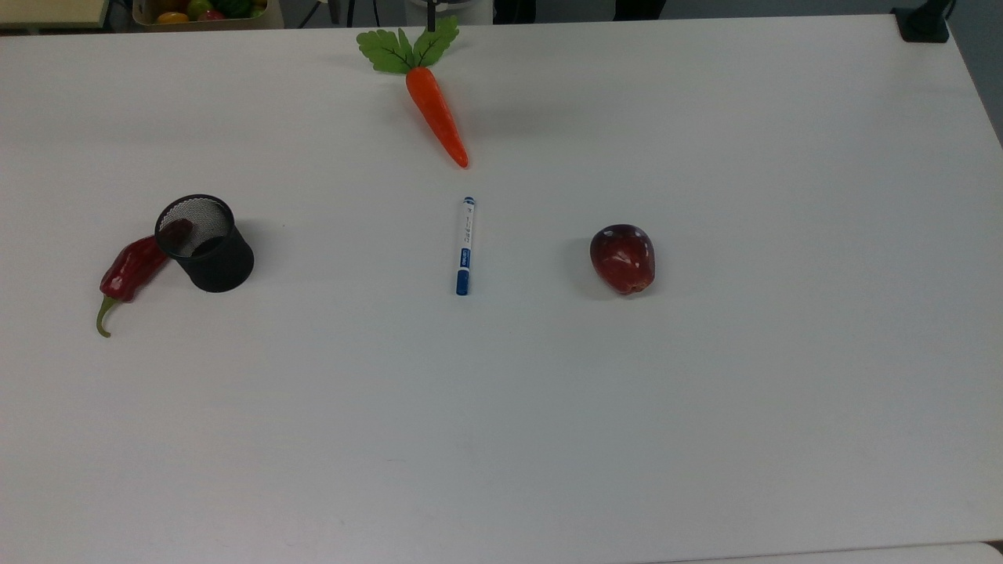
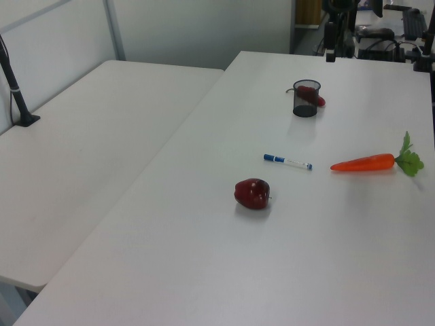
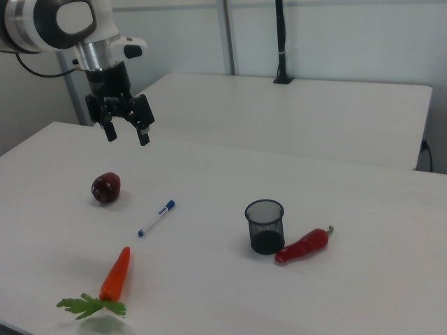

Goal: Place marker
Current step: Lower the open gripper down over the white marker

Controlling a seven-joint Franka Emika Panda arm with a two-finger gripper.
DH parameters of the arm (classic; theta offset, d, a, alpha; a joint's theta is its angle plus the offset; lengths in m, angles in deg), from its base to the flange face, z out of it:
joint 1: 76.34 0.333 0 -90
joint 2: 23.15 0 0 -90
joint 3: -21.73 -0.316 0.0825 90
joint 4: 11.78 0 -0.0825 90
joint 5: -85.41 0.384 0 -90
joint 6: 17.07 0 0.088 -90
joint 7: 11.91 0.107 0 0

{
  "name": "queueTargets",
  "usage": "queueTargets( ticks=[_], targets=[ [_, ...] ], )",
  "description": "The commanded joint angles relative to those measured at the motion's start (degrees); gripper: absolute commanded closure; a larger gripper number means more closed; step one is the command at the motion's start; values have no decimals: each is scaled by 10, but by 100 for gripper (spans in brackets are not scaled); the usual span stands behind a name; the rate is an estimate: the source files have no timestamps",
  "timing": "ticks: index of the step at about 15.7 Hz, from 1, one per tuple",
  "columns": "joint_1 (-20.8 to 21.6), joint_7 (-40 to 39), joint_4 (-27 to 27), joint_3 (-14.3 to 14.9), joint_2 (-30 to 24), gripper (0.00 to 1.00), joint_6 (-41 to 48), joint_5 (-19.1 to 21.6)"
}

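The marker [image 1: 465, 246] is a slim white pen with a blue cap and blue label. It lies flat on the white table between the carrot and the apple, also seen as the marker [image 2: 287, 161] and the marker [image 3: 156, 218]. In the right view my gripper [image 3: 127, 135] hangs open well above the table, up and to the left of the marker and above the apple [image 3: 105, 188]. Nothing is between its fingers.
A black mesh cup [image 1: 205, 244] stands at the top view's left with a red chilli pepper [image 1: 129, 271] leaning against it. A carrot [image 1: 436, 112] with green leaves lies beyond the marker. A dark red apple [image 1: 623, 258] sits to the marker's right. A second table [image 2: 81, 149] adjoins.
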Motion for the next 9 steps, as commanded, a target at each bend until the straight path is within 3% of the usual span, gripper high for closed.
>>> queueTargets(
  ticks=[1,9],
  targets=[
    [4,-4,6,0,-3,0,-2,3],
    [4,-1,14,-1,13,0,-51,8]
  ],
)
